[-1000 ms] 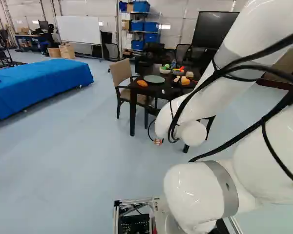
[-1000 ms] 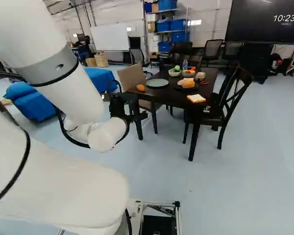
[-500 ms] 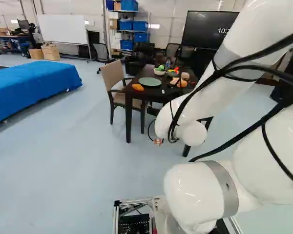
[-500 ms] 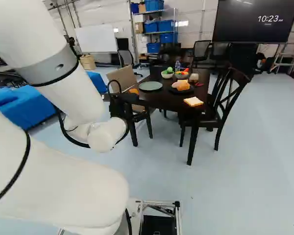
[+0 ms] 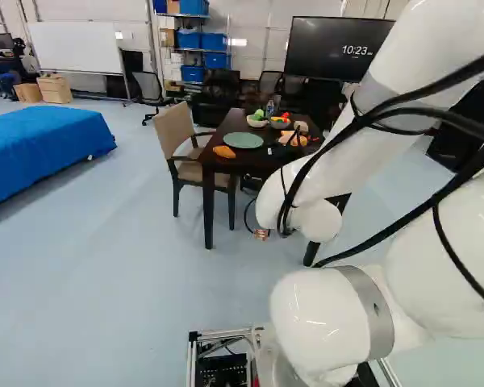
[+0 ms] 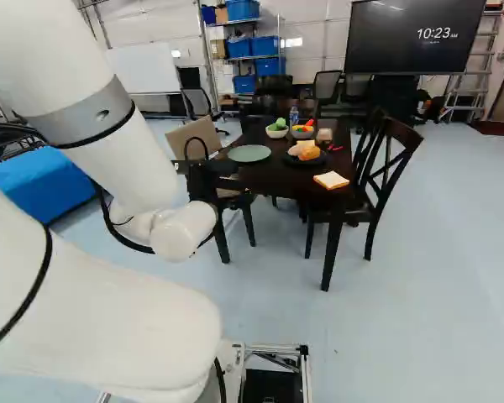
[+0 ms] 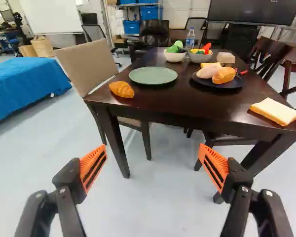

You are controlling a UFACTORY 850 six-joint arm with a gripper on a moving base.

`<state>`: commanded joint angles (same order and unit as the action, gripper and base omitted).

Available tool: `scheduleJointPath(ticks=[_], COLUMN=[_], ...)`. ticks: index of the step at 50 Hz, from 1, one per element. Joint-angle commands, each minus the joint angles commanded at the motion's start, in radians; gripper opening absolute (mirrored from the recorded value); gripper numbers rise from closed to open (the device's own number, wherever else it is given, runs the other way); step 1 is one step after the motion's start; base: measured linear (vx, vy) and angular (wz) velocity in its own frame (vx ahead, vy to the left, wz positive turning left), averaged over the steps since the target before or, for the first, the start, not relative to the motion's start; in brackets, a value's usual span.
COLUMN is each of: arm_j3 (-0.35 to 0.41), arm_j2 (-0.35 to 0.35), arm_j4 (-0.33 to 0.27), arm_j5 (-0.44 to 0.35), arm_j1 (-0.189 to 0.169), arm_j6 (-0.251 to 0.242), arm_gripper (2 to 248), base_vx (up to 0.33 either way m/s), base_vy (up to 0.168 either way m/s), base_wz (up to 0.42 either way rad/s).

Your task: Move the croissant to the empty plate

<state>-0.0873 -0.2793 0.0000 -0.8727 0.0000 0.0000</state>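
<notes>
Bright light fills the room, with small glints on the white arm [image 5: 331, 318], soft sheen on the dark surface [image 7: 182, 106] and pale patches across the floor [image 5: 105, 282].

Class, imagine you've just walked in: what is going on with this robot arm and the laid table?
A white robot arm with a black gripper with orange pads faces a dark wooden table. The gripper is open and holds nothing. The golden-brown croissant lies on the table near its edge, beside the empty round green plate, so it has not yet been moved onto it.
</notes>
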Motion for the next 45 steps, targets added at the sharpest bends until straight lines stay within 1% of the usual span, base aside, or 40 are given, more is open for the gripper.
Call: scheduleJointPath(ticks=[27, 36, 45], arm_j3=[0.000, 0.000, 0.000], arm_j2=[0.000, 0.000, 0.000], arm_j4=[0.000, 0.000, 0.000], arm_j5=[0.000, 0.000, 0.000], arm_j1=[0.000, 0.000, 0.000], arm_j6=[0.000, 0.000, 0.000], arm_gripper=[247, 247, 247], base_vx=[0.171, 0.147, 0.106], base_vy=[0.090, 0.051, 0.046], base_wz=[-0.178, -0.157, -0.029])
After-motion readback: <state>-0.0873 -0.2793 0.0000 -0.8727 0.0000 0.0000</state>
